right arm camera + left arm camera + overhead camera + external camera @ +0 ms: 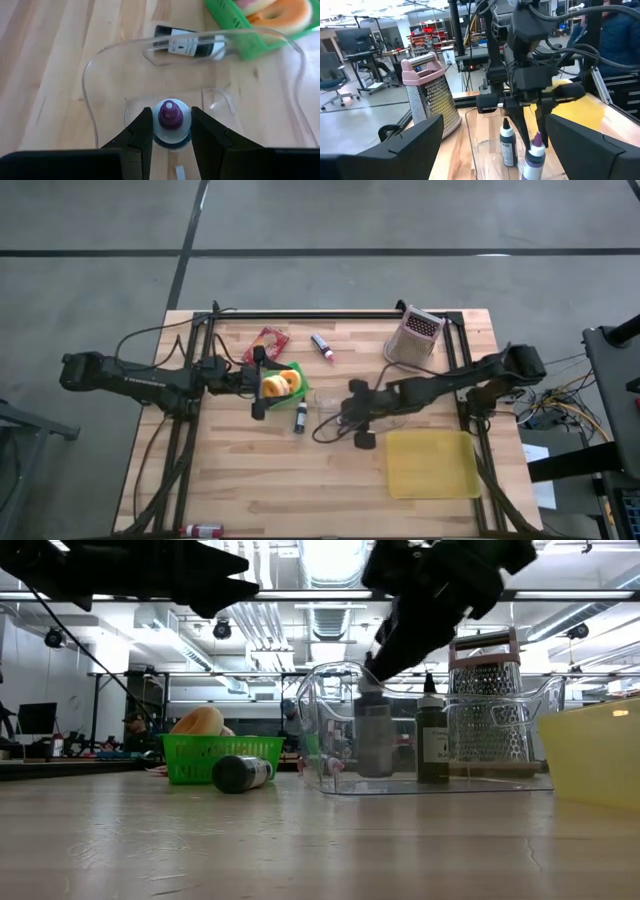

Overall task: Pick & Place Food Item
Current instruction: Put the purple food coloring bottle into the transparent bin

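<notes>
Wooden table [250, 470] carries a clear bin [100, 75]. Right gripper [171, 131], jaws gripping the purple-capped bottle [170, 117], is placing; next, retract upward. Left gripper [258, 383], jaws spread, waits at 9 o'clock.

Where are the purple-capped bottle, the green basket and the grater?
purple-capped bottle [170, 114]: right wrist view, on its cap.
green basket [195, 754]: low view, on its front wall.
grater [432, 95]: left wrist view, on its perforated face.

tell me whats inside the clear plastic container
A purple-capped bottle stands upright in the clear container, between the right gripper fingers. A dark bottle stands beside it. The container's floor under them is hidden.
</notes>
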Tool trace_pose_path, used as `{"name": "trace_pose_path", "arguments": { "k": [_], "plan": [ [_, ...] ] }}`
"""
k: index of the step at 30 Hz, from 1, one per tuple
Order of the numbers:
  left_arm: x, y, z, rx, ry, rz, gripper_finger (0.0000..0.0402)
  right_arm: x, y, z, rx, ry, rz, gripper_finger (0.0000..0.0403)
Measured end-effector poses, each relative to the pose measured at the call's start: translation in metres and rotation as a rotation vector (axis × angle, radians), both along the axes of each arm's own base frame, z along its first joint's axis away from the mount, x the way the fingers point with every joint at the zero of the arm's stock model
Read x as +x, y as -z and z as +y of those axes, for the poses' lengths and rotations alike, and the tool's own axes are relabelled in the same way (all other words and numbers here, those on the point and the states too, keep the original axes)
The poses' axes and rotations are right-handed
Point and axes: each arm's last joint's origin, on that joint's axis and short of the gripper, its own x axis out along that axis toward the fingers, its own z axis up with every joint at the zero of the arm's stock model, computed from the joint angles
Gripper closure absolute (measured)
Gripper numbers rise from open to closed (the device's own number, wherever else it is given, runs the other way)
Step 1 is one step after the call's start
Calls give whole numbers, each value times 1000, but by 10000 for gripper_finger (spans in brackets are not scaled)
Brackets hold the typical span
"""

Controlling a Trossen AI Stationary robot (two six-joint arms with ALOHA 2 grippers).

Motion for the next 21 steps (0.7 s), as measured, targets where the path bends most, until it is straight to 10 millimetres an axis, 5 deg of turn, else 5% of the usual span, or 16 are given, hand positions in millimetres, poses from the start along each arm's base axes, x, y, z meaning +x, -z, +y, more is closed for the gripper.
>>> {"name": "trace_pose_path", "arguments": {
  "k": [8, 21],
  "plan": [
    [0, 1, 0, -1, -5, 5, 48, 20, 7, 4, 4, -44, 38, 309],
    [0, 1, 0, -3, -6, 4, 48, 7, 11, 2, 9, -10, 28, 309]
  ]
}}
